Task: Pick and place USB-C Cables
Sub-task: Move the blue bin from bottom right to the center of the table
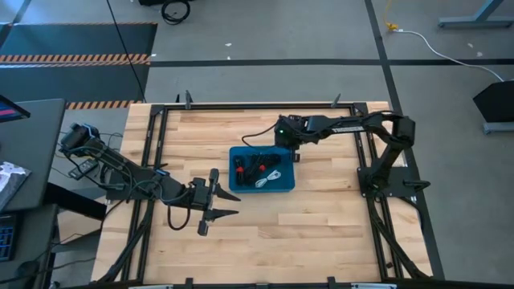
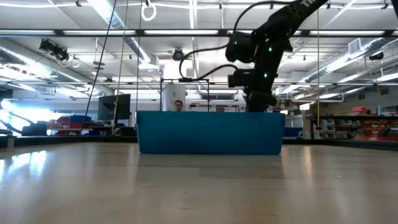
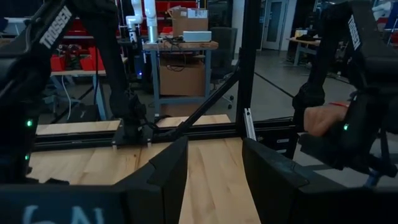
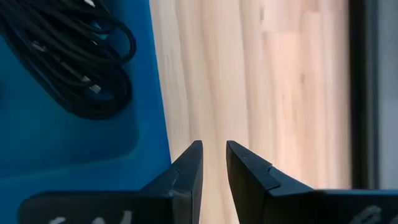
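Now | right end effector above blue tray edge, empty, narrowly spread | left end effector spread

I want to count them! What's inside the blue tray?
Inside the blue tray: black cable bundles, some red-banded, and a white one. The right arm covers the tray's far corner.

Wooden table carries 1 blue tray.

My gripper: two dark fingers parted over the pale wooden tabletop.
Ahead: black metal table frame.
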You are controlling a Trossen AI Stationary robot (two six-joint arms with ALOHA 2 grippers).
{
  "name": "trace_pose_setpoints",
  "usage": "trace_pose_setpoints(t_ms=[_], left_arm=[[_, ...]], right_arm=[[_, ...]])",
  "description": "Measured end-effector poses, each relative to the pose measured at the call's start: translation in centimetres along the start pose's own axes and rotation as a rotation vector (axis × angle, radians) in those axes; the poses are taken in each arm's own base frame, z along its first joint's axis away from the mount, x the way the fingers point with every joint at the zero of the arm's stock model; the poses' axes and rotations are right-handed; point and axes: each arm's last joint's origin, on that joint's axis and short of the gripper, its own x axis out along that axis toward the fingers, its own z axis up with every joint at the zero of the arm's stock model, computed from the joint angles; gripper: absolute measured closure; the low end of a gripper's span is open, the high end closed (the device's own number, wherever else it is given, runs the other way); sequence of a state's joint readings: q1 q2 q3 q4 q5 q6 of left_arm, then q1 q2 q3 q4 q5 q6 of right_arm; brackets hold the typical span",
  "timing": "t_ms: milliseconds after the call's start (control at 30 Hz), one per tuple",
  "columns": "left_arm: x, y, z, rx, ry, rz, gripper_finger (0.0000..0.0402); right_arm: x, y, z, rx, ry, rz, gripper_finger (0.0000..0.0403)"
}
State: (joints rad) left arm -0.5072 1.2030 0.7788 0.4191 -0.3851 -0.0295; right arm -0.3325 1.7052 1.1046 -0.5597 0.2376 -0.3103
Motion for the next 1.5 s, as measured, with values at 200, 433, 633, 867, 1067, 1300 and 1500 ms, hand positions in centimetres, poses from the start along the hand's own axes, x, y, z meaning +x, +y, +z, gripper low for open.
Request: trace_pose_setpoints(t_ms=[200, 433, 633, 867, 1067, 1300, 1500], left_arm=[[0.0, 0.0, 0.0, -0.001, -0.002, 0.000, 0.0241], [0.0, 0.0, 0.0, -0.001, -0.002, 0.000, 0.0241], [0.0, 0.0, 0.0, -0.001, -0.001, 0.000, 0.0241], [0.0, 0.0, 0.0, -0.001, -0.001, 0.000, 0.0241], [0.0, 0.0, 0.0, -0.003, -0.001, 0.000, 0.0241], [0.0, 0.0, 0.0, -0.001, 0.002, 0.003, 0.0241], [0.0, 0.3, -0.4, 0.014, 0.036, 0.064, 0.0241]], right_arm=[[0.9, 0.2, 0.1, -0.010, 0.012, 0.008, 0.0326], [0.0, 0.1, 0.1, -0.003, -0.014, 0.002, 0.0326], [-0.1, 0.3, 0.1, 0.001, -0.011, 0.031, 0.0326], [-0.1, 0.3, 0.0, 0.002, -0.001, 0.035, 0.0326], [-0.2, 0.4, -0.1, 0.011, 0.003, 0.040, 0.0326], [-0.3, 0.5, 0.0, 0.013, 0.012, 0.000, 0.0326], [-2.0, 0.4, 1.0, 0.033, -0.032, -0.039, 0.0326]])
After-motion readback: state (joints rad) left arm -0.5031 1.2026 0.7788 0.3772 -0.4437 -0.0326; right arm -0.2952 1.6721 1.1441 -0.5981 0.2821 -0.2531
